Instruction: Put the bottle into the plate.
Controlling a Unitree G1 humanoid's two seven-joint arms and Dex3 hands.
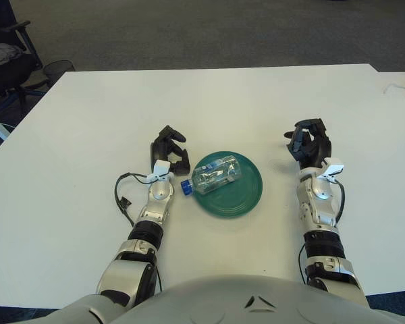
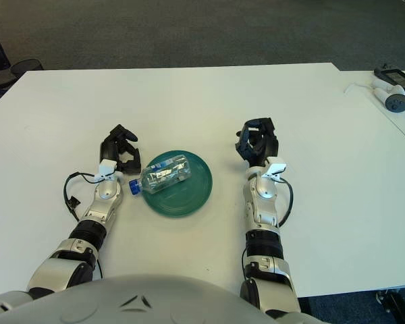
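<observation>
A clear plastic bottle (image 1: 216, 173) with a blue cap lies on its side in the green plate (image 1: 246, 196), its cap end sticking out over the plate's left rim. My left hand (image 1: 170, 150) is just left of the plate, close to the cap, fingers relaxed and holding nothing. My right hand (image 1: 309, 143) is to the right of the plate, apart from it, fingers loosely curled and empty.
The white table (image 1: 209, 101) stretches wide behind the plate. A black cable (image 1: 125, 192) loops beside my left forearm. A white device (image 2: 391, 91) with a cord sits at the far right edge. An office chair (image 1: 3, 57) stands off the table at the far left.
</observation>
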